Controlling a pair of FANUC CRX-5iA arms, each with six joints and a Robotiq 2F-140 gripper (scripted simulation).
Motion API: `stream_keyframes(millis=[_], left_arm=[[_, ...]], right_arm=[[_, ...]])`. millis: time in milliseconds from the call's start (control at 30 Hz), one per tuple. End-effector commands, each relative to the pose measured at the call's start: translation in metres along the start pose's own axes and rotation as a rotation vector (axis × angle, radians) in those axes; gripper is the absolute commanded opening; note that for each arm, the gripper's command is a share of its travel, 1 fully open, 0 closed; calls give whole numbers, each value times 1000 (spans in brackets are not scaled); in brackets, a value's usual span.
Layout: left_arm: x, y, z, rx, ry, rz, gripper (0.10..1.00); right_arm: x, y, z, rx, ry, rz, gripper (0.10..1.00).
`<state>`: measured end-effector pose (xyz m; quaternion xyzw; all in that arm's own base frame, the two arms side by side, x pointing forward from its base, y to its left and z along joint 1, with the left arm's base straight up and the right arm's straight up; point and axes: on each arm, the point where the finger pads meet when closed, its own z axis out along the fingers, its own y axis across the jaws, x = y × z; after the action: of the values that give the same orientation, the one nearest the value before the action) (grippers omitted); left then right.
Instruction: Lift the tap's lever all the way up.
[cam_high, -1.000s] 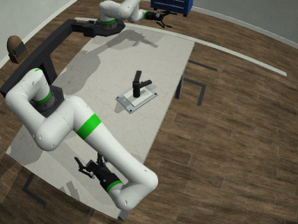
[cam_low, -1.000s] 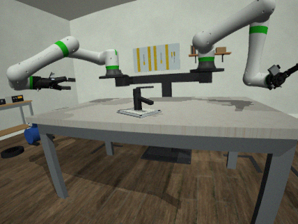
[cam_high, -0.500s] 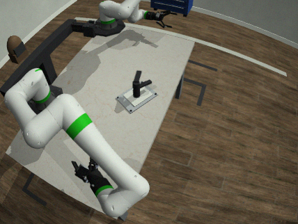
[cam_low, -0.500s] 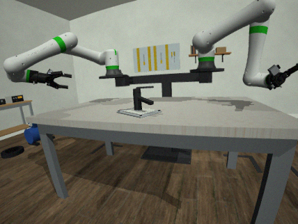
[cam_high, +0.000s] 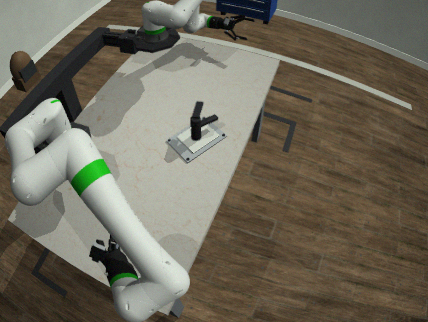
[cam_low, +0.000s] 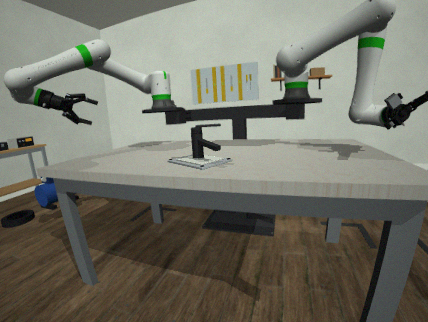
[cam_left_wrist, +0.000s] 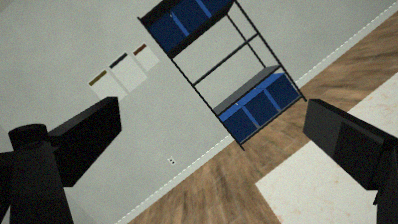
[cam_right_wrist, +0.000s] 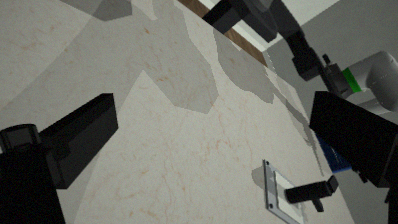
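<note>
Looks like the approach step, with the lever (cam_high: 199, 109) (cam_low: 210, 125) (cam_right_wrist: 333, 183) not yet lifted and no contact made. Stands on its plate (cam_high: 187, 159) (cam_low: 202, 166) (cam_right_wrist: 267, 175), around the middle of the table (cam_high: 150, 155) (cam_low: 250, 175) (cam_left_wrist: 320, 187) (cam_right_wrist: 170, 165) in the top view, with the lever on top of the tap (cam_high: 196, 130) (cam_low: 197, 142) (cam_right_wrist: 306, 192), looking close to level in the exterior view. Points toward the far end in the top view and to the right in the exterior view, above the spout (cam_high: 209, 120) (cam_low: 210, 145) (cam_right_wrist: 318, 204).

Holds nothing in the right gripper (cam_high: 103, 243) (cam_low: 93, 112) (cam_right_wrist: 213, 110), its fingers spread wide, well apart from the tap at the near end in the top view. Shows the tap low on the right in the right wrist view, off the line between the fingers. Likewise wide and holding nothing at the left gripper (cam_high: 249, 29) (cam_low: 411, 98) (cam_left_wrist: 212, 115), out past the far end in the top view, apart from the tap.

Seems best, as a next move, to bring the right gripper toward the tap, narrow the fingers, and set a fingertip under the lever's free end. Then calls for a push upward to the stop, clear of the spout. Could slip off such a thin lever if placed too near its tip.
</note>
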<state>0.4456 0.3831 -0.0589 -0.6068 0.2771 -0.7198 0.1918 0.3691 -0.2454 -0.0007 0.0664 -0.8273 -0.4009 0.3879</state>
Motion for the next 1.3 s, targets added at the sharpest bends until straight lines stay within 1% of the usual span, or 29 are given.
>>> stream_keyframes(millis=[0,167,300,367,500,667,867,933,1100,1267], left_arm=[[0,-1,0,0,1,1,1000],[0,-1,0,0,1,1,1000],[0,-1,0,0,1,1,1000],[0,-1,0,0,1,1,1000],[0,-1,0,0,1,1,1000],[0,-1,0,0,1,1,1000],[0,-1,0,0,1,1,1000],[0,-1,0,0,1,1,1000],[0,-1,0,0,1,1,1000],[0,-1,0,0,1,1,1000]], right_arm=[[16,-5,-10,20,-55,-74,1000],[42,-12,-23,57,-132,-183,1000],[65,-19,-33,96,-192,-271,1000],[65,-19,-33,96,-192,-271,1000],[90,-26,-41,144,-248,-359,1000],[122,-34,-51,217,-311,-467,1000],[164,-44,-59,321,-372,-590,1000],[164,-44,-59,321,-372,-590,1000],[201,-51,-63,417,-407,-686,1000],[238,-58,-65,519,-427,-773,1000]])
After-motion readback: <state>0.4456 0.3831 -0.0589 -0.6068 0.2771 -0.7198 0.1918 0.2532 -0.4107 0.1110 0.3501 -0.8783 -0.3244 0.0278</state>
